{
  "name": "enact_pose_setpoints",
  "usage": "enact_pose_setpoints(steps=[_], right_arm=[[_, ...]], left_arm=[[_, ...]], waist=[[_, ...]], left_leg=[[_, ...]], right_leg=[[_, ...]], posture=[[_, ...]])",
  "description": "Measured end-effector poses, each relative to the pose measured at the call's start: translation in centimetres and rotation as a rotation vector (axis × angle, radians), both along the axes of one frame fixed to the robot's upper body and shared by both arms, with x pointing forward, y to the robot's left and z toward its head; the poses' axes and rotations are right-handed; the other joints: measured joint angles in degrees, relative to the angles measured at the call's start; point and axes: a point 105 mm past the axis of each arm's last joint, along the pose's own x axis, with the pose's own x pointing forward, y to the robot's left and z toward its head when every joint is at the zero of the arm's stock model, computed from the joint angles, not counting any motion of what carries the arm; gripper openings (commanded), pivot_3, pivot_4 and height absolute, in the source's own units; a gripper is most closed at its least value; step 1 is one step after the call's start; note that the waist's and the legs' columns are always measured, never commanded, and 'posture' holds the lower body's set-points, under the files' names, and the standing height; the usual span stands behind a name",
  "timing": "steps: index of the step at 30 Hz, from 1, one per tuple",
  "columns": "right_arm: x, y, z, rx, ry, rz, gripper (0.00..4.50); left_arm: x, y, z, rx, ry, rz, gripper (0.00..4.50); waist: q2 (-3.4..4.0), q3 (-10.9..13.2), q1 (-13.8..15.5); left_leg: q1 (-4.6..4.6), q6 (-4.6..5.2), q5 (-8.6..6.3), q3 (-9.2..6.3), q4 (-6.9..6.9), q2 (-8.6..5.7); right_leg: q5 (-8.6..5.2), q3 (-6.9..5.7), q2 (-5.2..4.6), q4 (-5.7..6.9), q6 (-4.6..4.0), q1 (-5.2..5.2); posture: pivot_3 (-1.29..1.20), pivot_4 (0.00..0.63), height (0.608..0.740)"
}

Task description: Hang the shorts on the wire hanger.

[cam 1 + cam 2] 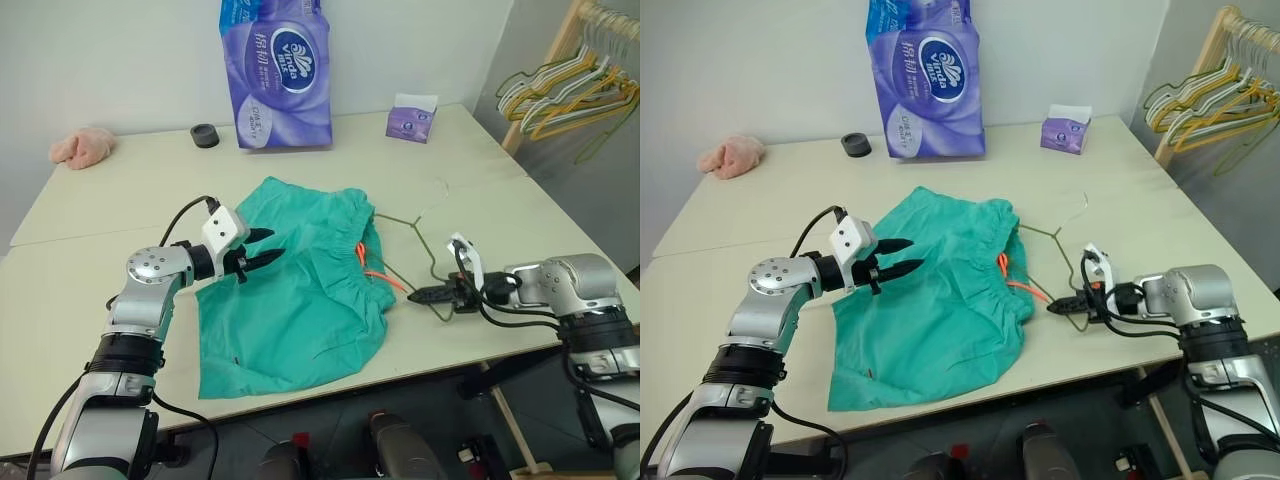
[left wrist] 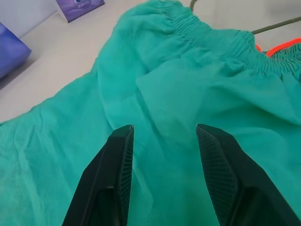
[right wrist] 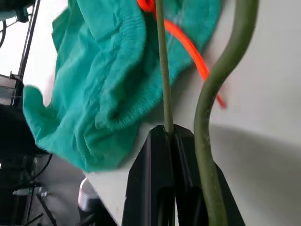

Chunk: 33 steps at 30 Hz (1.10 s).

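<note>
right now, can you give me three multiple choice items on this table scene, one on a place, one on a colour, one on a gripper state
1. Where does the small pink cloth lie on the table?
A. at the far left corner
B. on top of the shorts
C. beside the tissue box

2. What colour is the drawstring of the shorts?
A. white
B. bright orange
C. purple

3. How does the right gripper stand?
A. wide open above the shorts
B. shut on the pink cloth
C. shut on the wire hanger

Answers:
1. A: the pink cloth sits alone at the far left, away from the shorts and the tissue box.
2. B: an orange cord trails from the gathered waistband.
3. C: the right wrist view shows the black fingers closed around the thin green wire of the wire hanger.
</note>
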Motion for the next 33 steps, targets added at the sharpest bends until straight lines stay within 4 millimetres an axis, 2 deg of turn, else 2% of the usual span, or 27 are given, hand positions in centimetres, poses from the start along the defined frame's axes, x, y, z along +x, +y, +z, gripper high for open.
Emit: enact_pose_setpoints(steps=[8, 10, 11, 14, 19, 22, 24, 26, 33], right_arm=[[1.8, 0.7, 2.3, -0.062, -0.237, -0.022, 0.00], [2.4, 1.4, 3.1, -0.112, -0.349, -0.017, 0.00], [2.4, 1.8, 3.4, -0.118, -0.389, -0.007, 0.00], [2.6, 3.1, 4.1, -0.189, -0.524, 0.030, 0.00], [2.1, 3.9, 3.8, -0.317, -0.655, 0.114, 0.00], [2.0, 4.1, 3.8, -0.374, -0.711, 0.156, 0.00], [1.8, 4.1, 3.6, -0.402, -0.737, 0.180, 0.00], [1.6, 3.9, 3.3, -0.428, -0.751, 0.201, 0.00], [0.8, 4.4, 3.4, -0.516, -0.864, 0.329, 0.00]], left_arm=[[0.5, 0.8, 0.9, -0.067, -0.006, 0.071, 2.21], [1.0, 0.9, 1.8, -0.126, -0.003, 0.102, 2.21], [1.3, 0.9, 2.4, -0.152, -0.008, 0.112, 2.38], [2.0, 1.2, 5.2, -0.244, -0.045, 0.130, 2.99], [2.7, 1.2, 10.3, -0.319, -0.107, 0.094, 4.48], [2.4, 1.5, 13.7, -0.288, -0.168, 0.044, 4.48], [2.0, 1.7, 14.9, -0.234, -0.191, 0.004, 4.48], [1.8, 1.7, 14.6, -0.164, -0.184, -0.037, 4.48], [1.1, 1.3, 10.6, 0.157, -0.075, -0.206, 4.48]], waist=[[0.02, -0.02, 0.00], [0.00, -0.03, -0.05], [-0.01, -0.03, -0.10], [-0.01, -0.05, -0.14], [-0.06, -0.15, -0.17], [-0.05, -0.19, -0.35], [0.03, -0.32, -0.42], [0.07, -0.46, -0.48], [0.06, -0.47, -0.42]], left_leg=[[-0.03, 0.00, 0.00, -0.02, 0.00, 0.00], [-0.06, 0.00, 0.00, -0.03, 0.01, 0.00], [-0.07, -0.01, 0.00, -0.03, 0.01, 0.00], [-0.10, -0.01, 0.00, -0.03, 0.02, 0.00], [-0.14, -0.03, 0.01, -0.08, 0.06, -0.03], [-0.15, -0.05, 0.02, -0.07, 0.03, -0.04], [-0.13, -0.05, 0.02, -0.05, -0.03, -0.04], [-0.11, -0.06, 0.03, -0.05, -0.05, -0.04], [-0.18, -0.08, 0.04, -0.03, -0.02, -0.05]], right_leg=[[0.00, -0.01, -0.01, 0.02, 0.00, -0.02], [0.00, -0.02, -0.01, 0.03, 0.00, -0.05], [0.00, -0.03, -0.01, 0.03, 0.00, -0.06], [0.00, -0.03, -0.01, 0.04, 0.00, -0.09], [0.00, -0.08, -0.01, 0.05, 0.00, -0.13], [0.00, -0.06, -0.01, 0.05, 0.00, -0.18], [0.00, -0.05, -0.01, 0.04, 0.00, -0.21], [0.00, -0.04, -0.01, 0.05, 0.00, -0.21], [0.00, -0.04, -0.01, 0.05, 0.00, -0.27]], posture=[[-0.19, 0.087, 0.740], [-0.19, 0.084, 0.740], [-0.19, 0.081, 0.740], [-0.20, 0.076, 0.740], [-0.20, 0.069, 0.740], [-0.21, 0.067, 0.740], [-0.21, 0.066, 0.740], [-0.21, 0.067, 0.740], [-0.21, 0.066, 0.740]])
